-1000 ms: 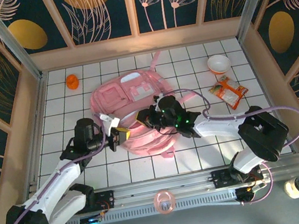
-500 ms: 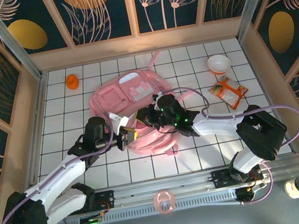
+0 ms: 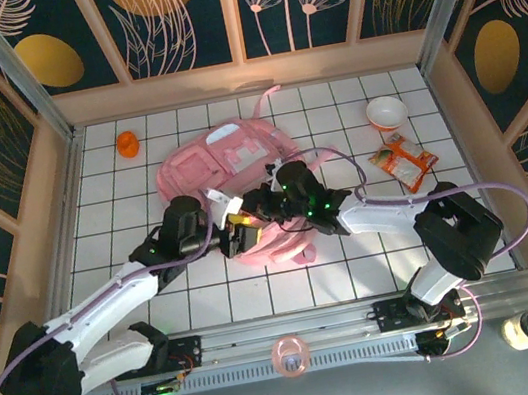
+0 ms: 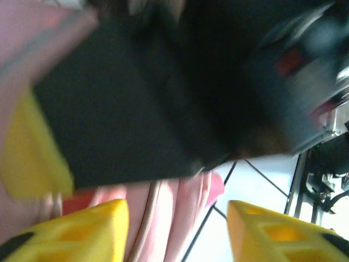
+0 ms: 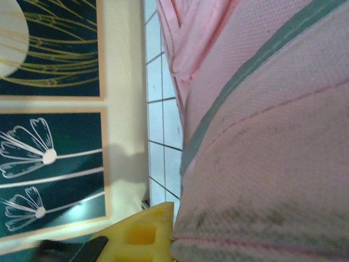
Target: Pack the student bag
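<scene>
Student bag (image 3: 200, 168): lies in middle of desk (image 3: 260, 294), toward far side | left fingers (image 4: 82, 229): apart, holding nothing, at its near edge | right fingers (image 5: 139, 232): closed on its pink fabric

Bag (image 3: 222, 159): large pale pink fabric backpack with a white front panel.
Pose: lying flat, front pockets up, one strap trailing toward the far wall.
Place: middle of the table (image 3: 374, 250).

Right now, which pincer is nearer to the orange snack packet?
Right. The right pincer is at the student bag, with the snack packet off to its right in the top view. The left pincer sits beyond it, farther left.
</scene>
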